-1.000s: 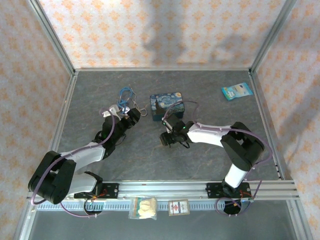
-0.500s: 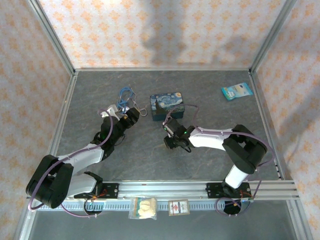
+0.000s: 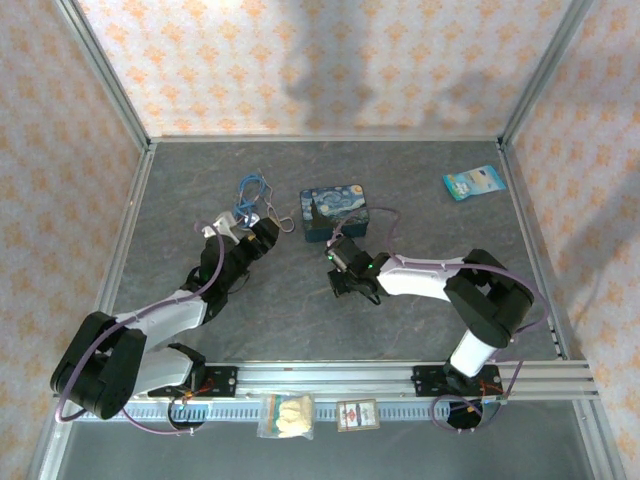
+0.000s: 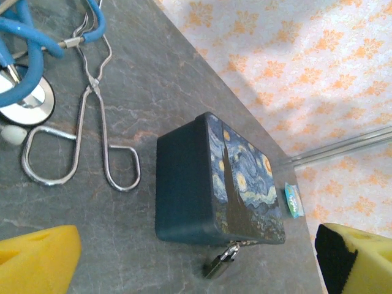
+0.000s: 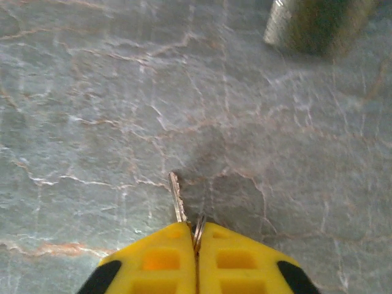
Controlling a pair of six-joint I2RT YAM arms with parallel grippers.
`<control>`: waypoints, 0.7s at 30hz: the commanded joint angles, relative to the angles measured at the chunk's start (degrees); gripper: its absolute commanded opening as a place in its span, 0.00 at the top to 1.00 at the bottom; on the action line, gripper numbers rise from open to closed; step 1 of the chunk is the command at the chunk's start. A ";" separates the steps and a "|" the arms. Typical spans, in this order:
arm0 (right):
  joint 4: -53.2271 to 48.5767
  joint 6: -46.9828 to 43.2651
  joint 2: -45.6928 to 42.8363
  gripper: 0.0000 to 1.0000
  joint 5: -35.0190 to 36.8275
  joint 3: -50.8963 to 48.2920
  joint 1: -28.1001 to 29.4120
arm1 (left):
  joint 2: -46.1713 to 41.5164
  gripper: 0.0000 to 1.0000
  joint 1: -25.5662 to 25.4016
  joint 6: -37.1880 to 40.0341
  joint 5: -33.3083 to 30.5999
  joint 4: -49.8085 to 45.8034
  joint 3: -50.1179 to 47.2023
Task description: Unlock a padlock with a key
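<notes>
Clearly, the right hand (image 5: 196, 236) pinches the key (image 5: 177, 196), its blade poking forward.

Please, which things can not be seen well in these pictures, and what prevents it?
- The key, right wrist view: only the blade tip shows; the shut right end effector hides the rest.
- The padlock, left wrist view: too small to show its keyhole or whether its shackle is closed.
- The padlock, right wrist view: blurred and cut off by the top edge.
</notes>
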 commanded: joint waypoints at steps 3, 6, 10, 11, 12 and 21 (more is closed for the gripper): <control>-0.35 -2.71 -2.19 1.00 -2.51 -3.05 0.37 | -0.77 0.02 -1.34 -4.43 3.82 4.75 -1.80; 0.36 -4.06 -4.26 1.00 -7.15 -2.39 -1.04 | -0.56 0.02 -2.94 -5.54 4.75 6.06 -1.56; 0.97 -3.78 -6.43 1.00 -14.14 -1.47 -3.86 | -0.16 0.04 -5.10 -6.73 5.53 8.39 -1.31; 1.39 -3.43 -7.13 1.00 -15.71 -1.38 -4.42 | 0.03 0.04 -5.66 -6.88 5.67 9.09 -1.31; 1.75 -3.13 -7.88 1.00 -17.04 -1.44 -4.96 | 0.19 0.04 -6.17 -6.93 5.77 9.45 -1.27; 7.96 2.25 -14.40 1.00 -22.93 -1.38 -6.71 | 4.50 0.17 -8.33 -7.28 10.84 22.64 -1.93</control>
